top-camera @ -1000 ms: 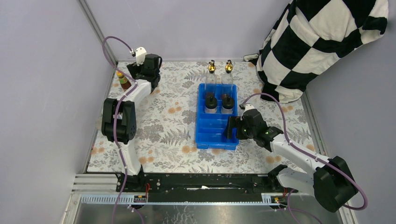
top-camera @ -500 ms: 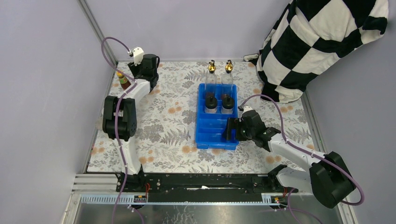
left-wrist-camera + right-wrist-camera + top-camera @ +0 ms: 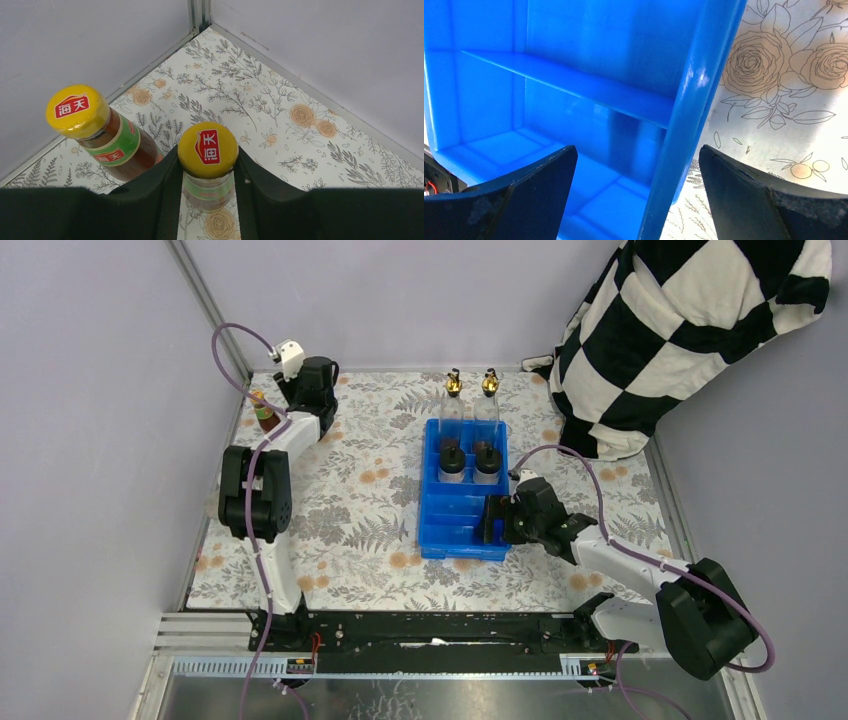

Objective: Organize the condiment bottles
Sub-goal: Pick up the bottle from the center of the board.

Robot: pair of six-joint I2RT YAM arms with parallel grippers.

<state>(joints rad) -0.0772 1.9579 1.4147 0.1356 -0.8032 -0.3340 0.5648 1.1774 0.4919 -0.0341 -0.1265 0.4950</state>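
Observation:
Two dark sauce bottles with yellow-orange caps stand in the back left corner. My left gripper (image 3: 207,187) is shut on the nearer sauce bottle (image 3: 208,150), gripping just below its cap. The other sauce bottle (image 3: 95,130) stands free just left of the fingers and shows from above as well (image 3: 263,412). Two black-capped bottles (image 3: 469,460) stand in the blue tray (image 3: 432,535). At its far end are two gold-spouted bottles (image 3: 471,388). My right gripper (image 3: 636,190) is open, its fingers either side of the tray's right wall (image 3: 684,125).
A black-and-white checkered cloth (image 3: 680,330) hangs over the back right corner. Grey walls (image 3: 300,45) meet close behind the sauce bottles. The tray's two near compartments (image 3: 574,60) hold nothing. A black rail (image 3: 440,625) runs along the near edge.
My left gripper has shut on the sauce bottle after edging toward the back left corner. The right gripper has sunk slightly over the tray wall, still open.

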